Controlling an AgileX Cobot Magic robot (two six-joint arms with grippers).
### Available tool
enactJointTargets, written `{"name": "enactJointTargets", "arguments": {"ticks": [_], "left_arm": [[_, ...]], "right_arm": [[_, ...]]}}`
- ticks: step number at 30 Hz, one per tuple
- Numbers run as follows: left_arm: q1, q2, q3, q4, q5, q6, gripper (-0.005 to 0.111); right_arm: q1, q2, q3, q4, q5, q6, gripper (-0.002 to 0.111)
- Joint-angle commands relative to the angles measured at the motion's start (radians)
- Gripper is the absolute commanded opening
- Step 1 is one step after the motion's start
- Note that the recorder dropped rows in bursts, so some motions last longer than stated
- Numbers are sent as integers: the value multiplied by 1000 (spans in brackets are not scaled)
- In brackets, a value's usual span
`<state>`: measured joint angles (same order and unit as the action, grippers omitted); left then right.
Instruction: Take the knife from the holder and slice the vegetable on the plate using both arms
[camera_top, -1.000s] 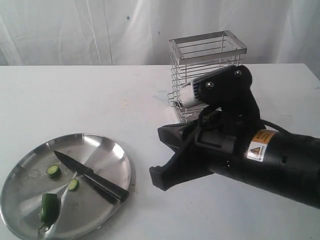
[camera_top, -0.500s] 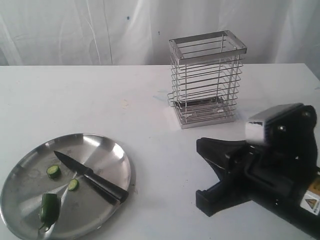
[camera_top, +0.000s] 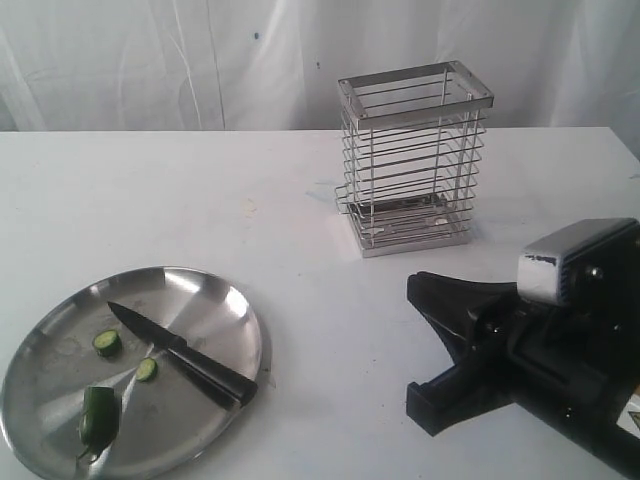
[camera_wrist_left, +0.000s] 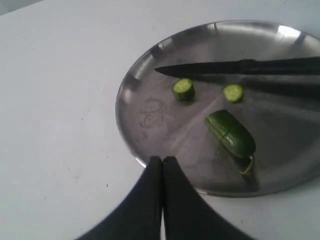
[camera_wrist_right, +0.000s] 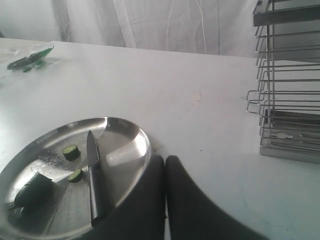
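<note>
knife (camera_top: 180, 352) flat on plate (camera_top: 205, 295), beside two slices (camera_top: 107, 343) | vegetable (camera_top: 98, 415) on plate | holder (camera_top: 415, 160) upright on counter (camera_top: 150, 200) | left jaws pressed together, empty | right jaws pressed together, empty

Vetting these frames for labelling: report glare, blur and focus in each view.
Exterior view: even light, glare on the plate rim. Left wrist view: strong glare on that rim; left hand featureless black. Right wrist view: white glare streak beside the knife; right hand dark, soft.

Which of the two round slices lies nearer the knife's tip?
The bigger slice, off the tip; the smaller slice lies by the handle of the knife.
</note>
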<state>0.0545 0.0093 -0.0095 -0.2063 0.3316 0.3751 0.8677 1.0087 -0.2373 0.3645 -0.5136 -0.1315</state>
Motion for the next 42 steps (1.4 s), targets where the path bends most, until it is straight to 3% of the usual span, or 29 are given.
{"name": "enactJointTargets", "arguments": {"ticks": [1,11,17,22,28,36,37,42], "left_arm": [[-8,-9,9,11,-103,-1,0],[-8,-9,9,11,-122,-1,0],[-8,-9,9,11,-122,-1,0],[-8,-9,9,11,-122,-1,0],[-8,-9,9,11,-122,-1,0],[-8,-9,9,11,-122,-1,0],[-8,-9,9,11,-122,-1,0],[-8,-9,9,11,-123,-1,0]], "right_arm": [[-1,1,6,-2,-10,4,0],[-1,0,6,-2,-5,4,0],[-30,-147,6,-2,19,-5,0],[-196,-276,6,-2,81,-99,0],[-409,-496,17,-6,579,-214,0],[-655,-934,237,25,613,-236,0],[-676,-975,237,11,686,-236,0],[-876,-1009,237,-60,777,-164,0]]}}
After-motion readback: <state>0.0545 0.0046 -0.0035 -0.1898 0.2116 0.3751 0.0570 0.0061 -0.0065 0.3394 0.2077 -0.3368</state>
